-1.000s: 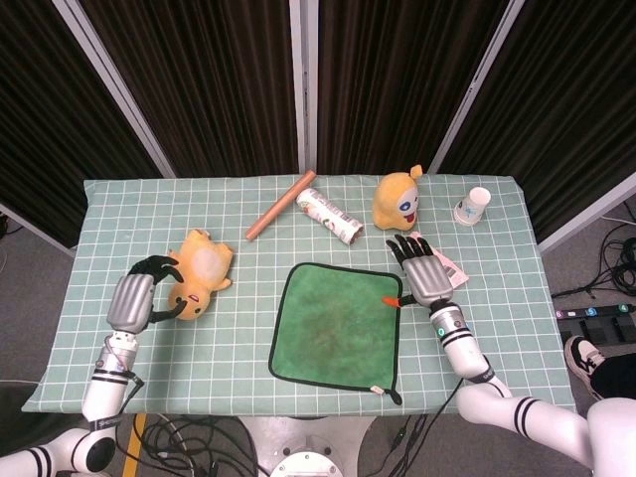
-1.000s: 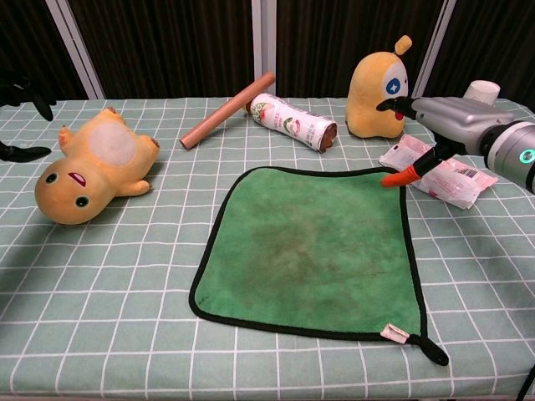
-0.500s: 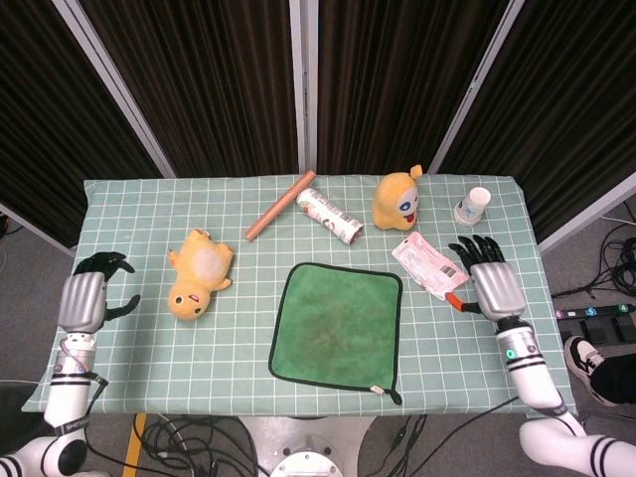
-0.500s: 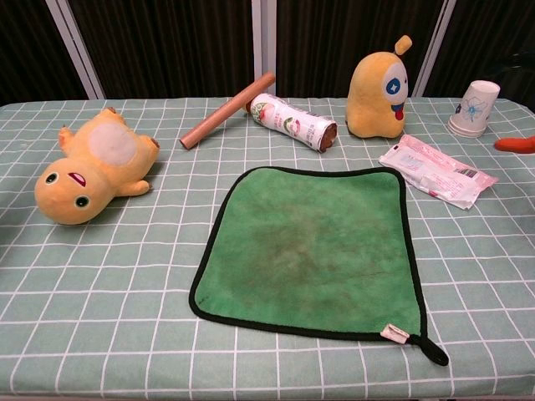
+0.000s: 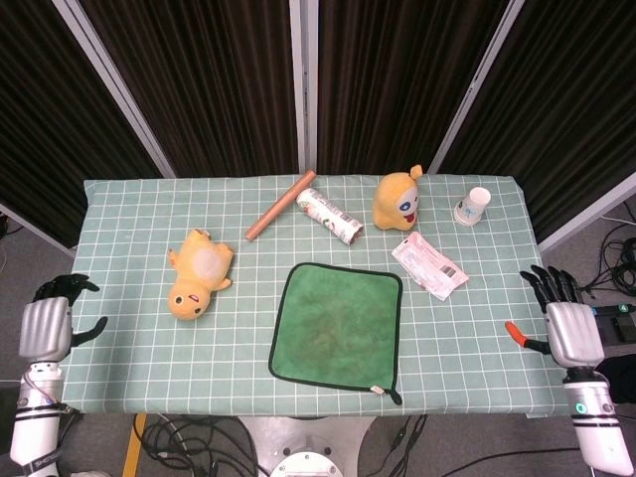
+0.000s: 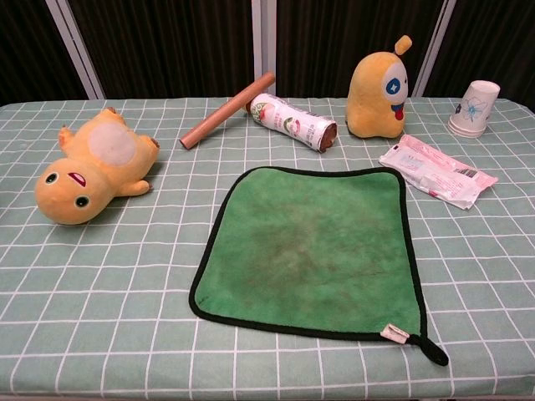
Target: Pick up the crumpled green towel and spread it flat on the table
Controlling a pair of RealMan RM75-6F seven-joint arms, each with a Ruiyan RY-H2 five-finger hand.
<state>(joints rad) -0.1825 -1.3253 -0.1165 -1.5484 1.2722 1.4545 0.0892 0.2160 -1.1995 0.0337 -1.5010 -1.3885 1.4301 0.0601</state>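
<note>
- Green towel (image 5: pixel 338 323) is being seen lying flat and fully opened on the checked tablecloth (image 5: pixel 129 209), near the front edge at mid-table; a small hanging loop is showing at its front right corner. No folds or bunching are being observed.
- Task is being judged as essentially done: nothing is being held, and no spreading is appearing to remain.
- Left hand (image 5: pixel 45 328) is being held off the table's left edge, fingers apart, nothing in it.
- Right hand (image 5: pixel 566 328) is being held off the right edge, fingers spread, empty; its thumb tip is showing orange.
- Neither hand is being captured in the chest view.
- Count being recorded: one towel.
- Two yellow plush toys: one lying on its back (image 6: pixel 88 175) at left, one standing (image 6: pixel 380 88) at the rear.
- One brown rod (image 6: pixel 227 110).
- One printed cylindrical pack (image 6: pixel 292 122), lying just beside the rod.
- One pink wrapped packet (image 6: pixel 436 171).
- One paper cup (image 6: pixel 474 107).
</note>
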